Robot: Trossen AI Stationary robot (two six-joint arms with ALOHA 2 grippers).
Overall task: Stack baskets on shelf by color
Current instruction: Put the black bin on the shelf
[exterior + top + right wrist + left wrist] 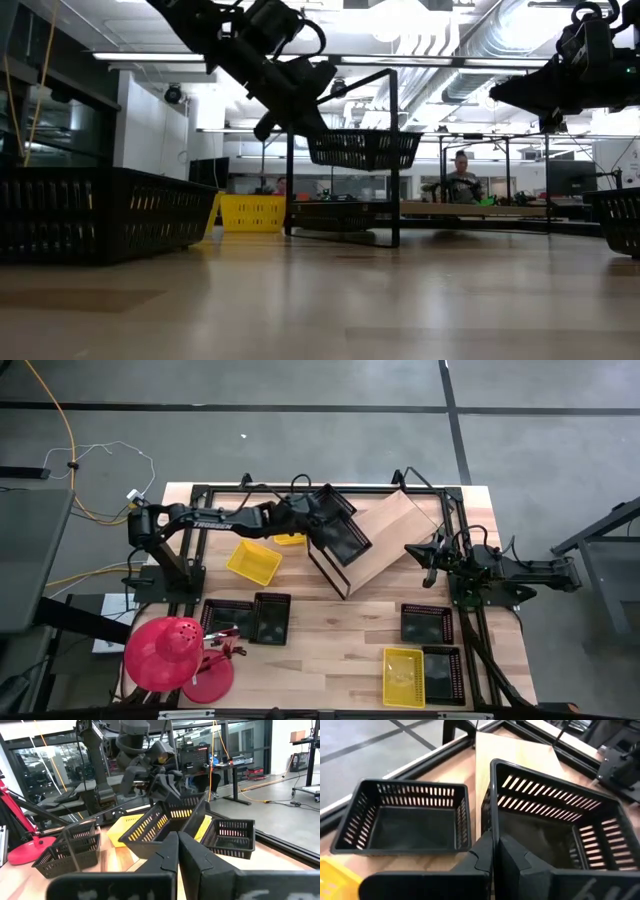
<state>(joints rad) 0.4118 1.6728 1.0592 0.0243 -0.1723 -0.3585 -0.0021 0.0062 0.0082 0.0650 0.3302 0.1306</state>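
One black basket (343, 536) is riding in the left gripper (318, 520), whose fingers are pinching the basket's near wall, as the left wrist view shows with the dark fingers (482, 857) clamped on the rim. In the high view, the left arm is reaching across from about 9 o'clock toward the table's centre, and the held basket is hanging over the lower-left edge of the shelf (395, 530), raised clear of the board as the low view shows (362, 148). A second black basket (335, 501) is sitting on the table, just beside the held one at about its 11 o'clock. The held basket's long axis is running roughly from 10 to 4 o'clock, close to parallel with the shelf's lower rail, so the coming placement appears to turn on carrying it over the shelf and lowering it squarely onto the board.

The right gripper (432, 554) is waiting off the shelf's 4 o'clock corner with its fingers pressed together, holding nothing. The left arm is plainly the nearer one to that second basket. A yellow basket (254, 561) is lying on the table at about 8 o'clock from the shelf, and more black and yellow baskets are resting along the table's near edge.
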